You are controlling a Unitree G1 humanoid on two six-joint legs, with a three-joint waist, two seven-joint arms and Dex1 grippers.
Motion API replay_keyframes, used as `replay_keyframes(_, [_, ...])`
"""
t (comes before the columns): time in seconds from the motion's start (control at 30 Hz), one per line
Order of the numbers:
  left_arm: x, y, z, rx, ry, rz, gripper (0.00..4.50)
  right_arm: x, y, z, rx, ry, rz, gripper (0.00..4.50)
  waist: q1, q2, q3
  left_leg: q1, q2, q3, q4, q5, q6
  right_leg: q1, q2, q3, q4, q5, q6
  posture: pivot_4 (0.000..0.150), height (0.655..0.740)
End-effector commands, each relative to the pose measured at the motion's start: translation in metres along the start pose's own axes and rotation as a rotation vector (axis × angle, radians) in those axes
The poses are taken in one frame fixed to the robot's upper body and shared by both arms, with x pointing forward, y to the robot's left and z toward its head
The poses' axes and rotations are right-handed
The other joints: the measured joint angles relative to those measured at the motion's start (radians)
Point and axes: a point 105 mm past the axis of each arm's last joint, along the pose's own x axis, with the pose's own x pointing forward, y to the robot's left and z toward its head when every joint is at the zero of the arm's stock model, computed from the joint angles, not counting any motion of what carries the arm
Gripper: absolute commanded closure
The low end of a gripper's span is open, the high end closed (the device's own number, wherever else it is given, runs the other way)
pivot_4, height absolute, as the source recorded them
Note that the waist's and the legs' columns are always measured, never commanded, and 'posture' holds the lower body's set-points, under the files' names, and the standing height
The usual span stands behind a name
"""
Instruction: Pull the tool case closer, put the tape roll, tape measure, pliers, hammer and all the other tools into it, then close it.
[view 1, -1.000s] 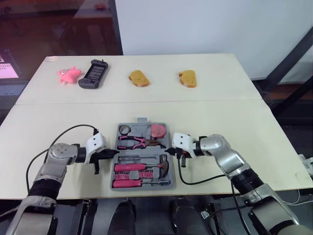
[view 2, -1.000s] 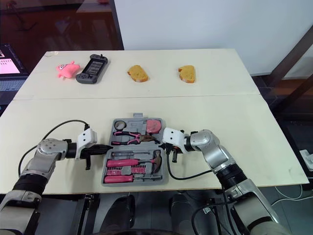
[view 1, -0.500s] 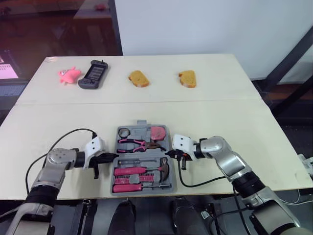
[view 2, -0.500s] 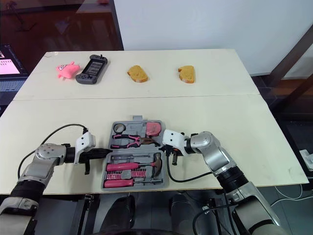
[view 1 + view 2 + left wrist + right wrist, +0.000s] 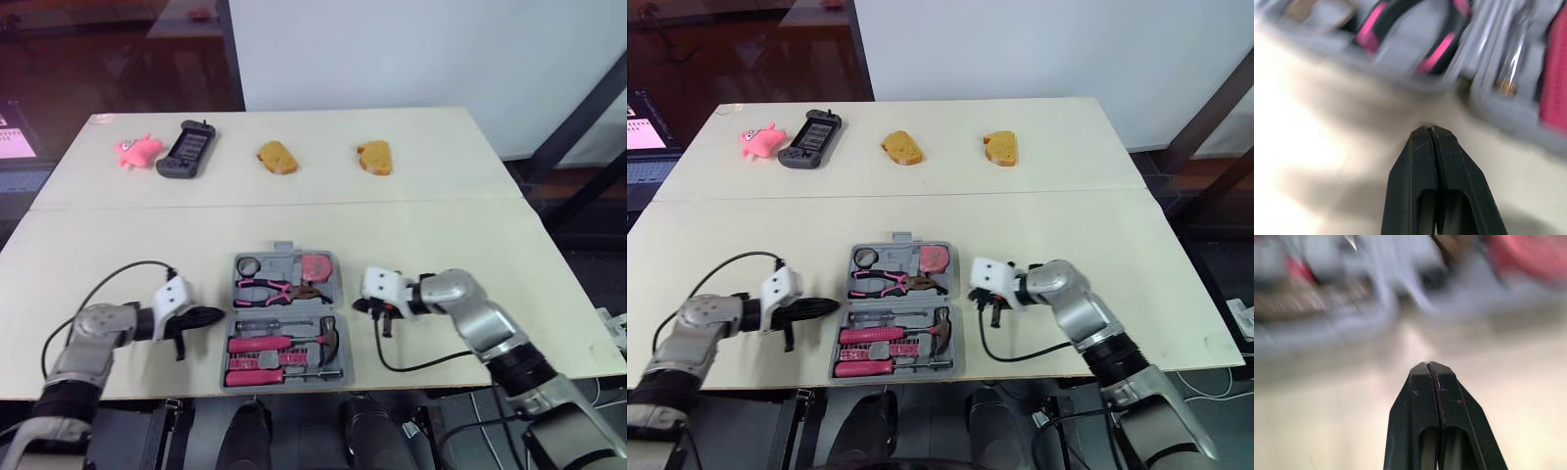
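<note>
An open grey tool case [image 5: 345, 364] lies near the table's front edge. It holds a tape roll [image 5: 250, 263], a pink tape measure [image 5: 316, 264], pink-handled pliers [image 5: 266, 288], a hammer [image 5: 328, 333] and pink screwdrivers [image 5: 257, 344]. My left gripper [image 5: 217, 315] rests on the table left of the case, shut and empty, a short gap from its wall. My right gripper [image 5: 357, 305] sits just right of the case, also shut and empty. In the wrist views the left gripper [image 5: 1429, 128] and the right gripper [image 5: 1428, 364] point at the case's blurred sides.
On the far table lie a pink toy [image 5: 137, 150], a black handheld device [image 5: 187, 149] and two bread slices [image 5: 277, 157] [image 5: 375, 157]. A seam [image 5: 294, 204] splits the two tabletops. Bare table stretches on either side of the case.
Both grippers have drawn away from the case's sides, the left one leftward and the right one rightward. The case came slightly nearer earlier and now lies still.
</note>
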Motion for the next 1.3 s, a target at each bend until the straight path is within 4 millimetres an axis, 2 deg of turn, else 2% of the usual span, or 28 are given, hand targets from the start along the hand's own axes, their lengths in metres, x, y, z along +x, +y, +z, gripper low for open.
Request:
replay_keyframes(0.03, [-0.017,-0.002,0.024,-0.015,-0.127,0.030,4.50,-0.018,-0.012,0.025,0.098,-0.140,-0.036,3.21,0.000,0.000,0.000,0.000,0.000,0.000,0.000,0.000,0.000,0.000,0.000,0.000,0.000,0.000,0.000,0.150,0.7400])
replay_keyframes(0.1, [-0.019,-0.020,0.037,-0.029,-0.190,-0.030,4.50,-0.021,-0.013,0.027,0.173,-0.165,-0.025,2.15,0.002,0.000,0.000,-0.001,0.000,0.000,0.000,0.000,0.000,0.000,0.000,0.000,0.000,0.000,0.000,0.150,0.7400])
replay_keyframes(0.23, [-0.011,-0.055,0.057,-0.061,-0.267,-0.148,4.50,-0.015,-0.012,0.023,0.294,-0.162,-0.014,0.14,0.005,0.000,0.000,-0.001,0.000,0.000,0.001,0.000,0.000,0.001,-0.001,0.000,-0.001,0.000,0.000,0.150,0.7400])
replay_keyframes(0.27, [-0.010,-0.062,0.061,-0.067,-0.277,-0.166,4.50,-0.014,-0.013,0.025,0.330,-0.172,-0.018,0.02,0.003,0.000,0.000,-0.001,0.000,0.000,0.001,0.000,0.000,0.001,-0.001,0.000,-0.001,0.000,0.000,0.150,0.7400])
replay_keyframes(0.37, [0.007,-0.085,0.064,-0.062,-0.258,-0.219,4.50,-0.005,-0.021,0.032,0.459,-0.219,-0.040,0.02,0.002,0.000,0.000,-0.001,0.000,0.000,0.001,0.000,0.000,0.001,0.000,0.000,-0.001,0.000,0.000,0.150,0.7400])
replay_keyframes(0.5, [0.030,-0.095,0.051,-0.067,-0.195,-0.216,4.50,0.003,-0.034,0.044,0.652,-0.301,-0.059,0.02,0.001,0.000,0.000,-0.001,0.000,0.000,0.001,0.000,0.000,0.000,0.000,0.000,-0.001,0.000,0.000,0.150,0.7400])
replay_keyframes(0.63, [0.044,-0.110,0.039,-0.088,-0.145,-0.270,4.50,0.010,-0.041,0.048,0.745,-0.319,-0.066,0.02,0.002,0.000,0.000,-0.001,0.000,0.000,0.001,0.000,0.000,0.000,0.000,0.000,-0.001,0.000,0.000,0.150,0.7400])
replay_keyframes(0.77, [0.050,-0.117,0.031,-0.086,-0.099,-0.282,4.50,0.017,-0.044,0.046,0.754,-0.305,-0.083,0.02,0.002,0.000,0.000,-0.001,0.000,0.000,0.001,0.000,0.000,0.000,0.000,0.000,-0.001,0.000,0.000,0.150,0.7400])
replay_keyframes(0.9, [0.053,-0.119,0.033,-0.078,-0.081,-0.283,4.50,0.028,-0.042,0.044,0.796,-0.307,-0.060,0.02,-0.001,0.001,0.000,-0.001,0.000,0.000,0.000,0.000,0.000,0.000,0.000,0.000,-0.001,0.000,0.000,0.150,0.7400])
replay_keyframes(1.0, [0.058,-0.119,0.041,-0.083,-0.068,-0.283,4.50,0.046,-0.033,0.054,0.825,-0.336,0.028,0.02,-0.001,0.001,0.000,-0.001,0.000,0.000,0.000,0.000,0.000,0.000,0.000,0.001,-0.001,0.000,0.000,0.150,0.7400])
replay_keyframes(1.1, [0.059,-0.120,0.041,-0.082,-0.032,-0.293,4.50,0.058,-0.032,0.062,0.895,-0.376,0.082,0.02,-0.001,0.001,0.000,0.000,0.000,0.000,0.001,0.000,0.000,0.001,0.000,0.001,-0.001,0.000,0.000,0.150,0.7400])
replay_keyframes(1.23, [0.059,-0.125,0.042,-0.085,-0.012,-0.312,4.50,0.064,-0.023,0.085,1.015,-0.472,0.261,0.02,0.000,0.001,0.000,0.000,0.000,0.000,0.001,0.000,0.000,0.001,0.000,0.000,-0.001,0.000,0.000,0.150,0.7400])
replay_keyframes(1.3, [0.058,-0.126,0.041,-0.088,-0.003,-0.314,4.50,0.065,-0.023,0.089,1.065,-0.510,0.303,0.02,0.000,0.002,0.000,0.000,0.000,0.000,0.000,0.000,0.000,0.001,0.000,0.000,-0.001,0.000,0.000,0.150,0.7400])
